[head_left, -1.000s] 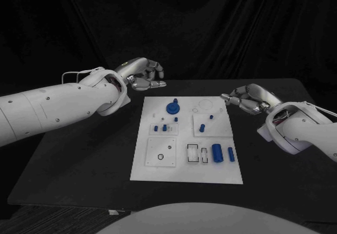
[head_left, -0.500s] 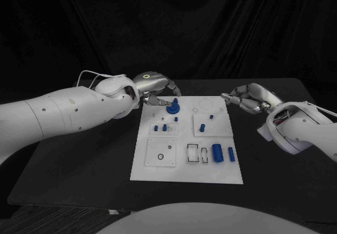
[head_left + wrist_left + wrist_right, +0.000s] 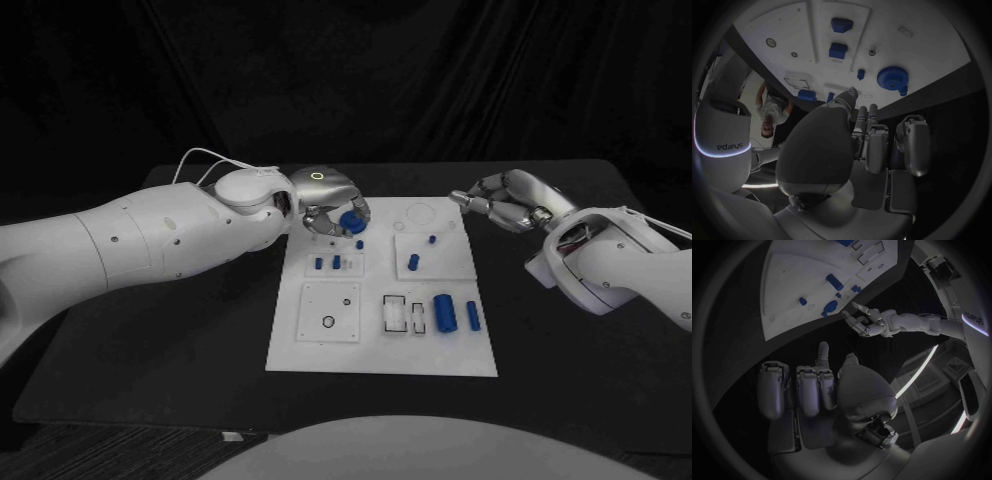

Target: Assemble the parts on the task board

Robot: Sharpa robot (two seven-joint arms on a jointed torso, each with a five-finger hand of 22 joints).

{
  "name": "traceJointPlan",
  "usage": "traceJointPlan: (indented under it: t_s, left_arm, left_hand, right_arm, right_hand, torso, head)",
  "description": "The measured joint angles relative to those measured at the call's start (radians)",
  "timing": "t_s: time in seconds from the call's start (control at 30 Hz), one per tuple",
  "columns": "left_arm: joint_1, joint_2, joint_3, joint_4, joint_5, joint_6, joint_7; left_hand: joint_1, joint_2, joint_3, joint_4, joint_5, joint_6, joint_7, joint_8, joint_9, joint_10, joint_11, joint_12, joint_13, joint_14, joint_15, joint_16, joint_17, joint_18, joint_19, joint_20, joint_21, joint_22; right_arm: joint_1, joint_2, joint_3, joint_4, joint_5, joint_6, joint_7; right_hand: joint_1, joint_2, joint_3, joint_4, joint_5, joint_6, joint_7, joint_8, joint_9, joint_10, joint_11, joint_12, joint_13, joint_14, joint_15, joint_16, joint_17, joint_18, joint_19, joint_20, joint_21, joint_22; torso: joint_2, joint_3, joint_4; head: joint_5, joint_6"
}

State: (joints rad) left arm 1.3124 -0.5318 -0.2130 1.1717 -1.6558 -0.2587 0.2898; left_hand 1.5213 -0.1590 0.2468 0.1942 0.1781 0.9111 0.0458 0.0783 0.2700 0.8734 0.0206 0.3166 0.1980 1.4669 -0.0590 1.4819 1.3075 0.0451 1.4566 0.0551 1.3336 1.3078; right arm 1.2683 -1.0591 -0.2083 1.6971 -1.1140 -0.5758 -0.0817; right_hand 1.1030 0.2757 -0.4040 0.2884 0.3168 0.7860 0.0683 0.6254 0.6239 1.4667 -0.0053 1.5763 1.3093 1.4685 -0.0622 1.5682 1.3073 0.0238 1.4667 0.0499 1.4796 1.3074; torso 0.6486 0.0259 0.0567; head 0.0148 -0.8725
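Note:
The white task board (image 3: 382,355) lies mid-table. My left hand (image 3: 329,200) hovers over its far left corner, fingers apart and empty, their tips just short of a blue round part (image 3: 352,222). From the left wrist view, that round part (image 3: 893,78) sits beyond the fingertips (image 3: 870,112), untouched. Small blue pegs (image 3: 336,263), a blue piece (image 3: 414,263), a blue cylinder (image 3: 446,312) and a narrow blue bar (image 3: 475,316) rest on the board. My right hand (image 3: 505,200) hangs off the board's far right corner, fingers curled, holding nothing. The right wrist view catches my left hand (image 3: 870,322) spread beside the board (image 3: 792,280).
The black table (image 3: 159,340) runs wide on both sides of the board. Empty rectangular slots (image 3: 397,313) and a square plate with a small ring (image 3: 330,312) occupy the board's near half. A dark curtain backs the table.
My left hand has swung from beyond the board's far left corner in over the board, down toward the blue round part. The right hand has stayed put.

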Motion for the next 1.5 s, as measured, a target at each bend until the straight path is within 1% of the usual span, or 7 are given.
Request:
traceJointPlan:
  t_s: [0.1, 0.2, 0.43, 0.73, 0.93, 1.0, 1.5]
  left_arm:
    - [-0.005, 0.008, 0.000, -0.003, -0.006, 0.005, -0.005]
    - [-0.010, 0.017, 0.000, -0.009, -0.012, 0.010, -0.012]
    - [-0.026, 0.034, 0.000, -0.024, -0.019, 0.018, -0.025]
    - [-0.041, 0.053, 0.000, -0.053, -0.022, 0.030, -0.035]
    - [-0.053, 0.067, 0.000, -0.068, -0.023, 0.037, -0.038]
    - [-0.056, 0.071, 0.000, -0.072, -0.024, 0.037, -0.039]
    - [-0.062, 0.084, 0.000, -0.092, -0.025, 0.038, -0.041]
  left_hand:
    - [0.000, 0.000, 0.011, 0.000, 0.008, 0.009, -0.008, 0.003, -0.007, 0.022, 0.000, 0.000, -0.003, 0.000, 0.000, 0.000, 0.000, 0.000, 0.000, 0.000, 0.000, 0.000]
    - [0.000, 0.000, 0.023, -0.004, 0.028, 0.017, -0.005, 0.003, -0.014, 0.039, -0.001, 0.000, -0.004, 0.000, 0.000, 0.000, 0.000, 0.000, 0.004, -0.004, 0.000, 0.000]
    - [0.000, 0.000, 0.044, -0.014, 0.044, 0.022, -0.010, 0.003, -0.028, 0.072, -0.001, 0.008, 0.000, 0.000, 0.000, 0.000, 0.000, 0.000, 0.004, -0.004, -0.008, 0.000]
    - [0.000, 0.000, 0.052, -0.017, 0.049, 0.023, -0.008, 0.003, -0.031, 0.078, -0.001, 0.012, 0.006, 0.000, 0.000, 0.000, 0.000, 0.000, 0.004, -0.004, -0.011, 0.000]
    - [0.000, 0.000, 0.056, -0.021, 0.052, 0.030, -0.008, 0.003, -0.033, 0.084, 0.005, 0.012, 0.009, 0.000, 0.000, -0.004, 0.000, 0.000, 0.004, -0.004, -0.015, 0.000]
    - [0.000, 0.000, 0.060, -0.024, 0.054, 0.036, -0.003, 0.003, -0.034, 0.088, 0.001, 0.016, 0.011, 0.000, 0.000, -0.004, 0.000, 0.000, 0.004, -0.004, -0.015, 0.000]
    - [0.008, 0.000, 0.084, -0.043, 0.078, 0.041, 0.002, 0.003, -0.041, 0.091, 0.005, 0.016, 0.018, 0.000, 0.000, -0.006, 0.000, 0.000, 0.000, 0.000, -0.025, 0.000]
  right_arm:
    - [0.000, 0.000, 0.000, 0.000, 0.000, 0.000, 0.001]
    - [0.000, 0.000, 0.000, 0.002, 0.000, -0.001, 0.001]
    - [0.000, -0.003, 0.000, 0.004, 0.000, -0.001, 0.001]
    - [0.000, -0.005, 0.000, 0.006, 0.000, -0.002, 0.001]
    - [0.000, -0.005, 0.000, 0.006, 0.000, -0.002, 0.001]
    - [0.000, -0.005, 0.000, 0.006, 0.000, -0.002, 0.001]
    - [0.000, -0.005, 0.000, 0.007, 0.000, -0.002, 0.001]
  right_hand:
    - [0.002, -0.002, 0.000, 0.000, 0.000, 0.000, 0.000, 0.000, -0.001, 0.000, 0.000, 0.000, 0.000, 0.000, 0.000, 0.000, 0.000, 0.000, 0.000, 0.000, 0.000, 0.001]
    - [0.004, -0.004, 0.000, 0.000, 0.000, 0.000, 0.000, 0.000, -0.001, 0.000, 0.000, 0.000, 0.000, 0.000, 0.000, 0.000, 0.000, 0.000, 0.000, 0.000, 0.000, 0.001]
    - [0.004, -0.004, -0.003, -0.003, 0.000, 0.004, -0.004, 0.000, -0.001, 0.000, 0.000, 0.000, 0.000, 0.000, 0.000, 0.000, 0.000, 0.000, 0.000, 0.000, 0.000, 0.001]
    - [0.004, -0.004, -0.003, -0.003, 0.000, 0.004, -0.004, 0.000, -0.001, 0.000, 0.000, 0.001, 0.001, -0.003, -0.003, 0.000, 0.000, 0.000, 0.000, 0.000, 0.000, 0.000]
    - [0.004, -0.004, -0.003, -0.003, 0.000, 0.004, -0.004, 0.000, -0.001, 0.000, 0.000, 0.001, 0.001, -0.003, -0.003, 0.000, 0.000, 0.000, 0.000, 0.000, 0.000, 0.000]
    - [0.003, -0.004, -0.003, -0.003, 0.000, 0.004, -0.004, 0.000, -0.001, 0.000, 0.000, 0.001, 0.001, -0.003, -0.003, 0.000, 0.000, 0.000, 0.000, 0.000, 0.000, 0.000]
    - [0.003, -0.004, -0.003, -0.003, 0.000, 0.004, -0.004, 0.000, -0.001, 0.000, 0.000, 0.001, 0.001, -0.004, -0.001, 0.000, 0.000, 0.000, 0.000, 0.000, 0.000, 0.000]
  torso:
    - [0.000, 0.0000, 0.0000]
    - [0.000, 0.0000, 0.0000]
    - [0.000, 0.0000, 0.0001]
    - [0.000, 0.0000, 0.0000]
    - [0.000, 0.0001, 0.0000]
    - [0.000, 0.0001, 0.0000]
    - [0.000, 0.0001, 0.0000]
  head:
    - [0.000, 0.000]
    - [0.000, 0.000]
    - [-0.005, 0.000]
    - [-0.005, 0.000]
    - [-0.008, 0.000]
    - [-0.008, 0.000]
    - [-0.009, 0.000]
